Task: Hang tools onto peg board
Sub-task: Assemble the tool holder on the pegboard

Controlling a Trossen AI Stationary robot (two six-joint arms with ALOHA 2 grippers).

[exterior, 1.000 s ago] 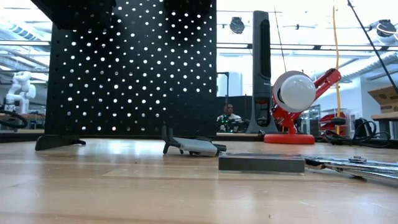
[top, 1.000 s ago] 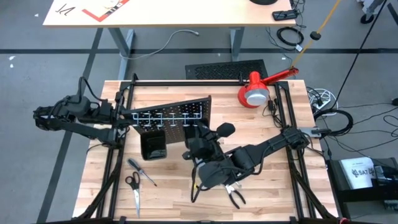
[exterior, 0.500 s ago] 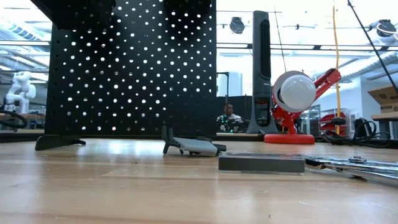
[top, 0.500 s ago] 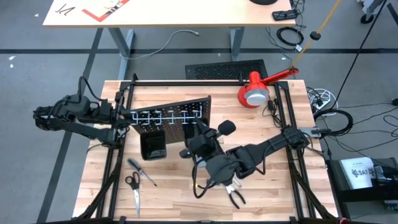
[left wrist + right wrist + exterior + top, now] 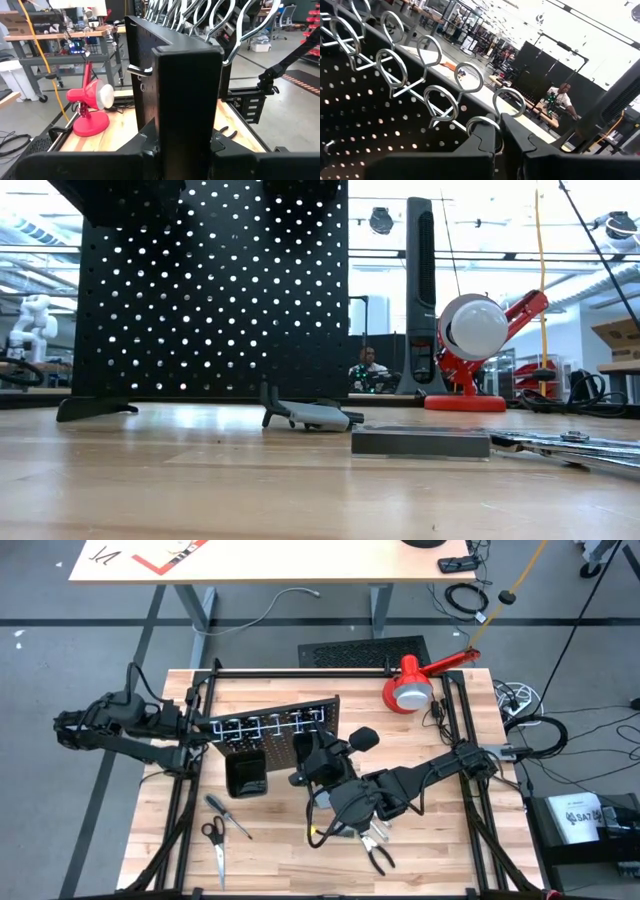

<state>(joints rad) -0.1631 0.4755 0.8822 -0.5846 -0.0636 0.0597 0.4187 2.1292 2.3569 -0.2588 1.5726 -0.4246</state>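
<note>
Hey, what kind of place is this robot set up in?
Most likely a robotics lab or workshop. Two arms work at a wooden table inside a metal frame, cables trail over the grey floor beside it, and the low view shows benches, shelving and a seated person in a large open room behind.

Hidden behind the right arm [image 5: 400, 785]: part of the pliers [image 5: 378, 852]. Cut off at the low view's top: peg board [image 5: 200, 290]. Too small to identify: grey piece [image 5: 315, 416].
</note>
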